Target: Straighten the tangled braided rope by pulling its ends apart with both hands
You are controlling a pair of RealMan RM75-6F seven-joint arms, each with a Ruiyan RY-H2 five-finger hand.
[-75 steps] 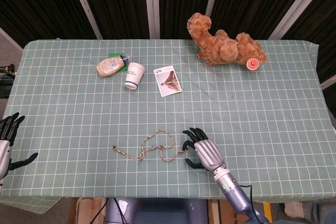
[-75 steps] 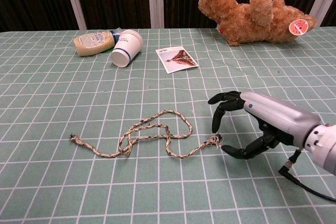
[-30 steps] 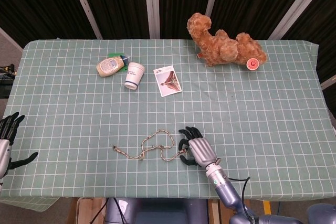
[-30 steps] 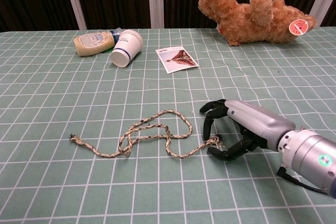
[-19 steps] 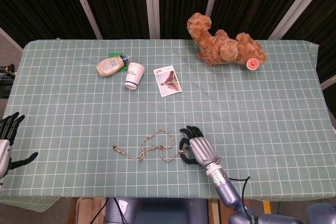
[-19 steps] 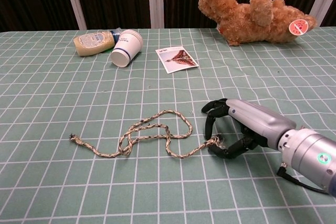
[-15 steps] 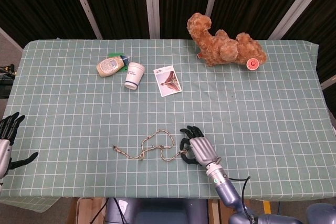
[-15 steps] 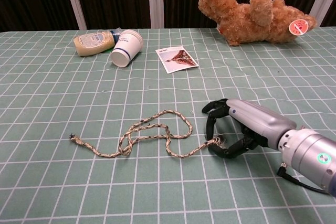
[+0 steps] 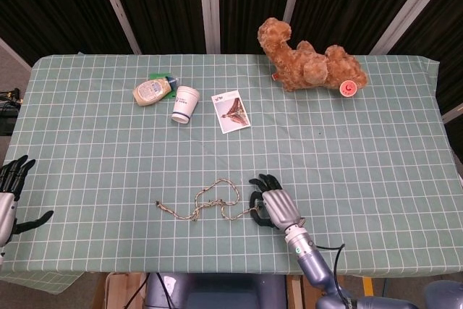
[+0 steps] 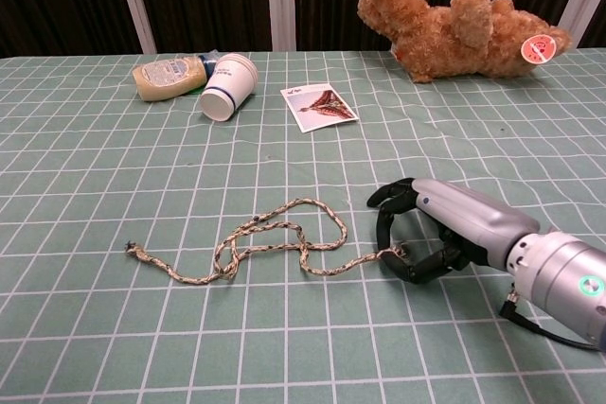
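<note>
A tan braided rope (image 9: 205,203) (image 10: 248,243) lies looped and tangled on the green checked tablecloth near the front edge. Its left end (image 10: 133,251) lies free on the cloth. My right hand (image 9: 273,207) (image 10: 445,226) sits at the rope's right end and pinches that end between thumb and curled fingers, low on the cloth. My left hand (image 9: 10,195) hangs at the table's left front edge, far from the rope, fingers spread and holding nothing; the chest view does not show it.
At the back lie a mayonnaise bottle (image 9: 152,91), a tipped paper cup (image 9: 184,103), a picture card (image 9: 231,111) and a brown plush camel (image 9: 307,64). The table's front edge (image 9: 217,269) runs just below the rope.
My right hand has closed on the rope's right end and drawn it slightly right, so the rope's right stretch now lies straighter. The left hand has not moved.
</note>
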